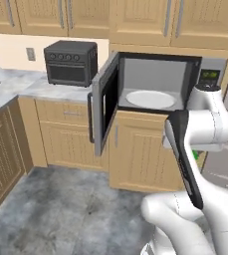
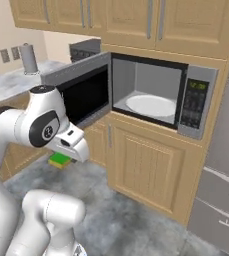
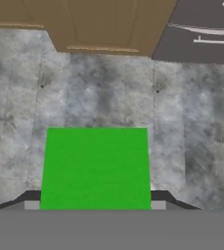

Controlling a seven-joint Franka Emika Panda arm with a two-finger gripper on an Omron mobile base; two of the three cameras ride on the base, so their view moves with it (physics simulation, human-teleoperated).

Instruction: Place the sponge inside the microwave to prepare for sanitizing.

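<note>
The only writing to be seen was the green digits on the keypad panel (image 2: pixel 195 102) of the microwave (image 2: pixel 153 95); they were too small to read, and no brand or label showed anywhere else. One microwave stood built in among the wooden cabinets, its black-windowed door (image 1: pixel 104 104) swung wide to the left; inside lay one white round plate (image 1: pixel 150 98), bare, with nothing on it. One black toaster oven (image 1: pixel 70 62) with a row of knobs sat on the grey counter (image 1: pixel 43 88) to the left of the microwave, its door closed; what it held could not be told. One grey cylinder (image 2: pixel 29 58) stood upright on the counter farther left.

One sponge (image 3: pixel 95 167), bright green, was held between the two dark fingertips (image 3: pixel 30 197) of the gripper (image 3: pixel 95 202), pressed on both sides, above the grey stone floor (image 3: pixel 182 122); in the right base view it showed as a green block with a yellowish underside (image 2: pixel 60 160) just under the white hand, low and to the left of the microwave, well outside the open cavity; in the left base view a sliver of green (image 1: pixel 195 155) peeped out behind the arm.
</note>
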